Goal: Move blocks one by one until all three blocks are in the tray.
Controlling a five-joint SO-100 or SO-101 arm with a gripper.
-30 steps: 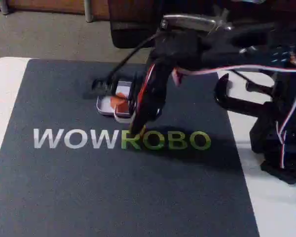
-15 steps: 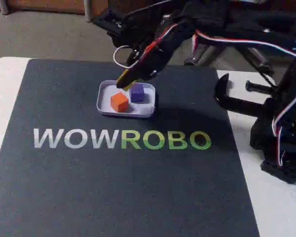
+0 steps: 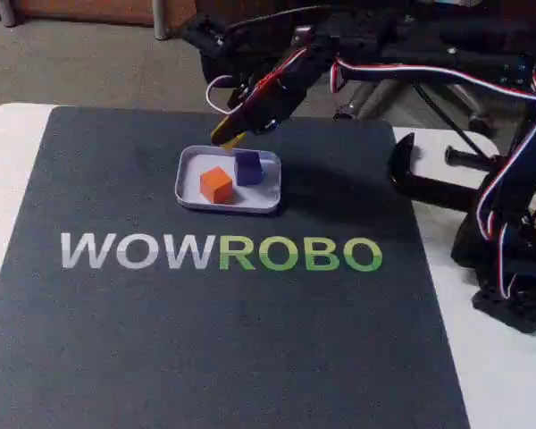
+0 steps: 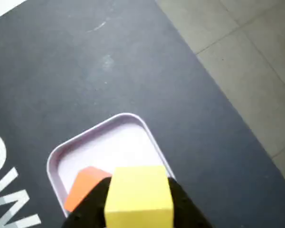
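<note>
1. Fingers (image 4: 138, 209) clenched on the yellow block (image 4: 139, 194), held in the air above the tray (image 3: 186, 183).
2. Inside the tray: orange block (image 3: 216, 184) and purple block (image 3: 248, 167), side by side.
3. Tray resting on the dark mat (image 3: 223, 340) covering the counter (image 3: 4, 152).

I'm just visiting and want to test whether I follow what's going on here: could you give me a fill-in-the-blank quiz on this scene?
1. The end effector is holding the ____ block.
2. Inside the tray, the orange block sits beside the ____ block.
3. The tray rests on a dark mat printed with the word ____.

Missing words: yellow; purple; WOWROBO
</note>
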